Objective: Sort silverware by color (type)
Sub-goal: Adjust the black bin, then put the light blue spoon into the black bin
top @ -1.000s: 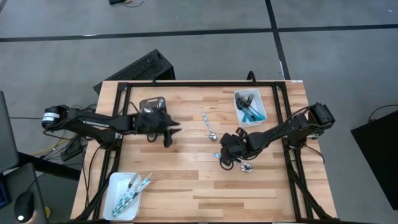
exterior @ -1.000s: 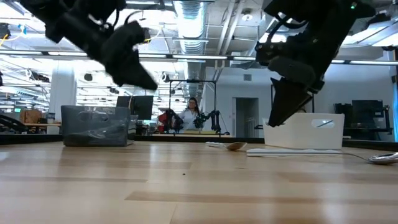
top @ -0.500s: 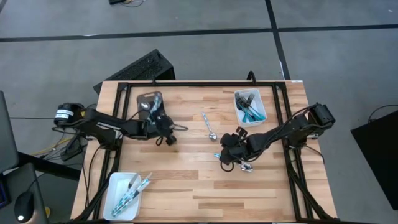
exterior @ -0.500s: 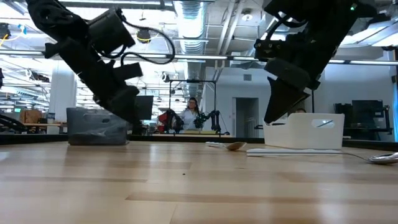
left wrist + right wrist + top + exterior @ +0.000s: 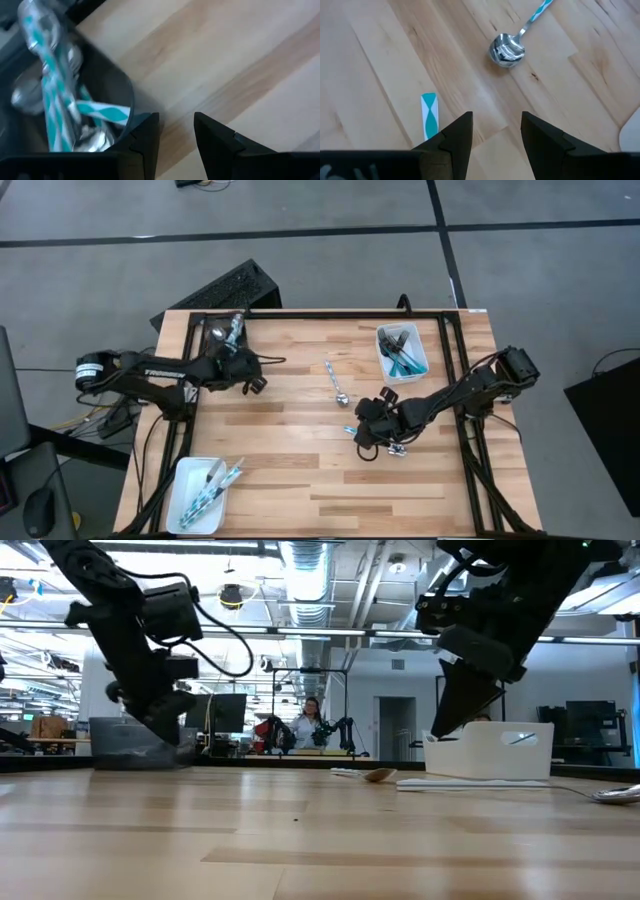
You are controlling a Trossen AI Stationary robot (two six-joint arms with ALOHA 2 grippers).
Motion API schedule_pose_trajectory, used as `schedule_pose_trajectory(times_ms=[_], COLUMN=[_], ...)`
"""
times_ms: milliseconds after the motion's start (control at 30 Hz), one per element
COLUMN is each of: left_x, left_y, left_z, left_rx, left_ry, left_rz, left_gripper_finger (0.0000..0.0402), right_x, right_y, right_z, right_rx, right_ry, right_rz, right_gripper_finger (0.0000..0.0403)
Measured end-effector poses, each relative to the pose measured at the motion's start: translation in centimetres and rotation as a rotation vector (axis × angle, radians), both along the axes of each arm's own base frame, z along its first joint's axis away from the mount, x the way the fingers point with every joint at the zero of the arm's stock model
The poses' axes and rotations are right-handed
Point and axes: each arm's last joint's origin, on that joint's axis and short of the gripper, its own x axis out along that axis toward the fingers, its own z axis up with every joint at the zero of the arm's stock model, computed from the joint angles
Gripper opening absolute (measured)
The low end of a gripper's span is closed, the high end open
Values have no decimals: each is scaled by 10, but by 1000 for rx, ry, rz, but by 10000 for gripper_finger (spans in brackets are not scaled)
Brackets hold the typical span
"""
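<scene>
Silverware sits in the dark grey bin (image 5: 222, 333) at the table's far left corner, a loose spoon (image 5: 336, 383) lies mid-table, forks fill one white tray (image 5: 402, 351), more pieces another (image 5: 205, 490). The left gripper (image 5: 176, 131) (fingers narrowly parted, empty) grazes the bin's rim. The right gripper (image 5: 495, 131), likewise empty, hangs over a teal handle (image 5: 429, 115).

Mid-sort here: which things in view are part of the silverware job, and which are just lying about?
Job:
loose spoon
teal handle by the right hand
silverware in the dark bin at the left hand
silverware in both white trays

Lying about:
computer mouse
person in the room behind
</scene>
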Motion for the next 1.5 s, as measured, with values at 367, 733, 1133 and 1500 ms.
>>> schedule_pose_trajectory(times_ms=[367,733,1133,1500], left_x=[-27,-4,-1,18], left_y=[-15,-70,-152,-166], left_z=[32,80,53,24], left_rx=[17,148,284,222], left_ry=[-124,-584,-667,-604], left_rz=[45,-381,-532,-606], left_gripper_finger=[114,114,114,114], right_x=[0,-17,-29,-39], right_y=[0,10,41,39], right_z=[0,3,-3,-12], right_rx=[-3,48,138,229], right_ry=[4,46,25,96], right_rz=[0,-58,-87,-118], right_gripper_finger=[189,189,189,189])
